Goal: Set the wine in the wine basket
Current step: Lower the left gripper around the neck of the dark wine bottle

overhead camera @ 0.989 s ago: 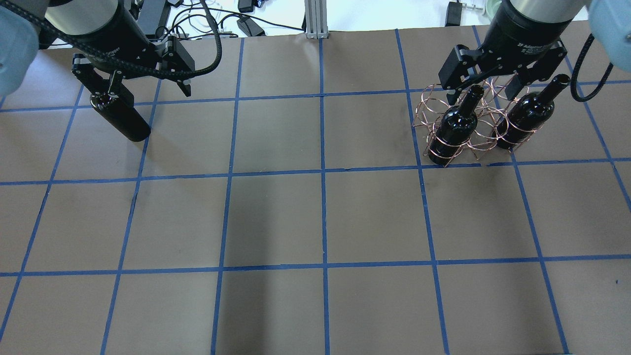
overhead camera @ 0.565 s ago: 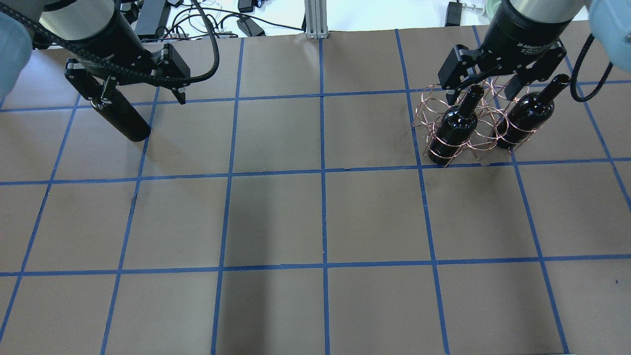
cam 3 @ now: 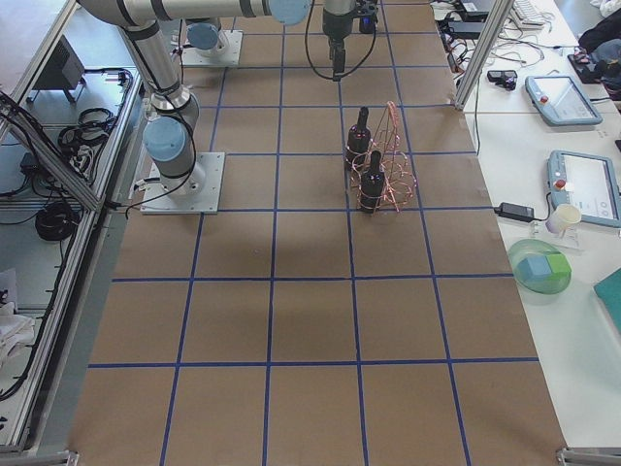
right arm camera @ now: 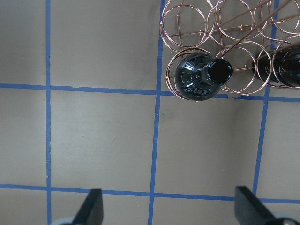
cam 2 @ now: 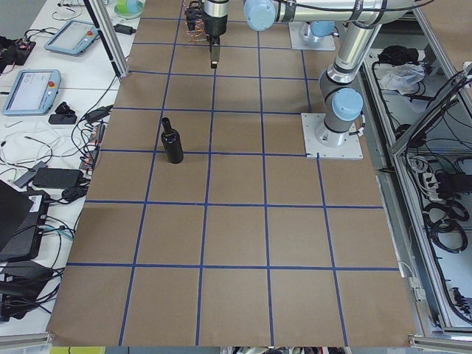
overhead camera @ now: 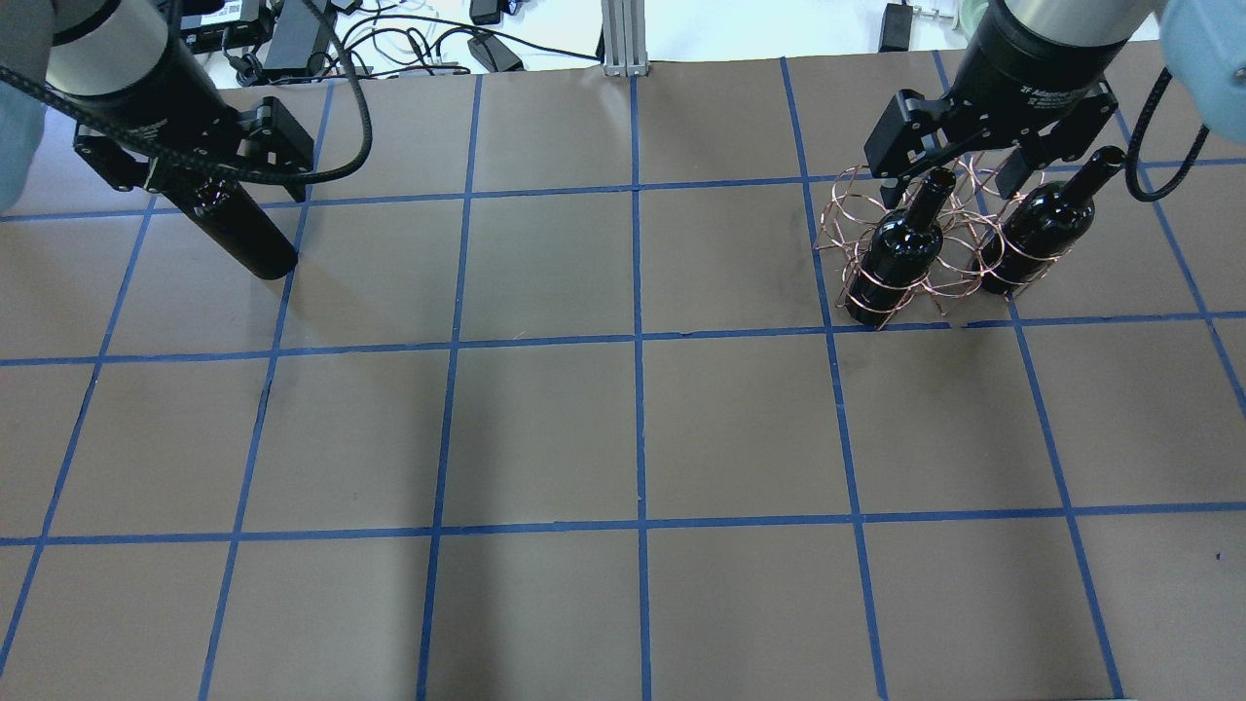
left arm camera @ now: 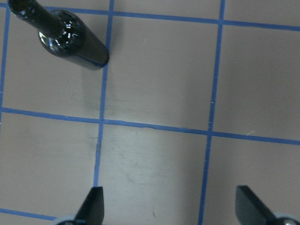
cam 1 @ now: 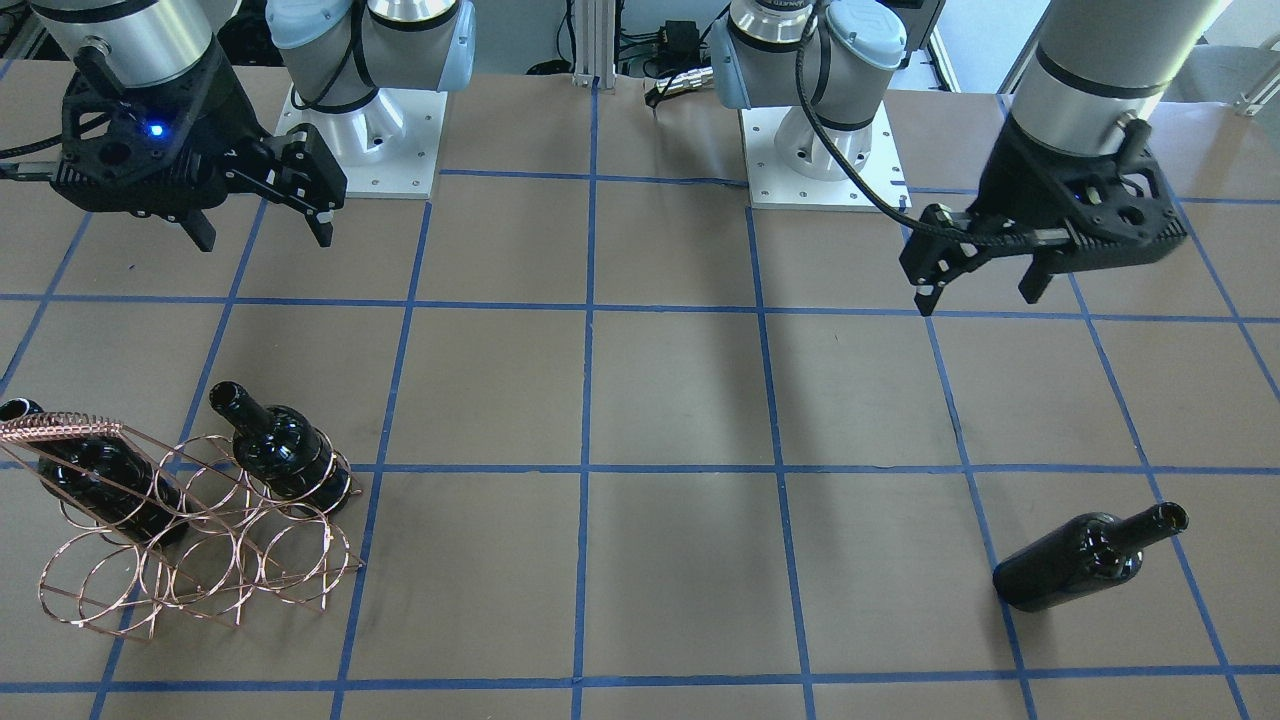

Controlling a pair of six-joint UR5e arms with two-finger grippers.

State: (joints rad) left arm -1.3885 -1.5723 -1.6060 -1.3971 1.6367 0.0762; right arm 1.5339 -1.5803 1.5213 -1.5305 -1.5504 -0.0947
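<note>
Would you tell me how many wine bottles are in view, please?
3. One bottle and another stand in the wire basket; a third stands alone on the robot's left side.

Wine bottle [overhead camera: 245, 237], one, upright, its top overlapped by left gripper [overhead camera: 209, 180]. Wine basket [overhead camera: 837, 219], holding two bottles, beneath wide-spread right gripper [overhead camera: 949, 185].

No legible print on the black housing [overhead camera: 1042, 97] above the right fingers [overhead camera: 889, 175]; nothing readable elsewhere.
</note>
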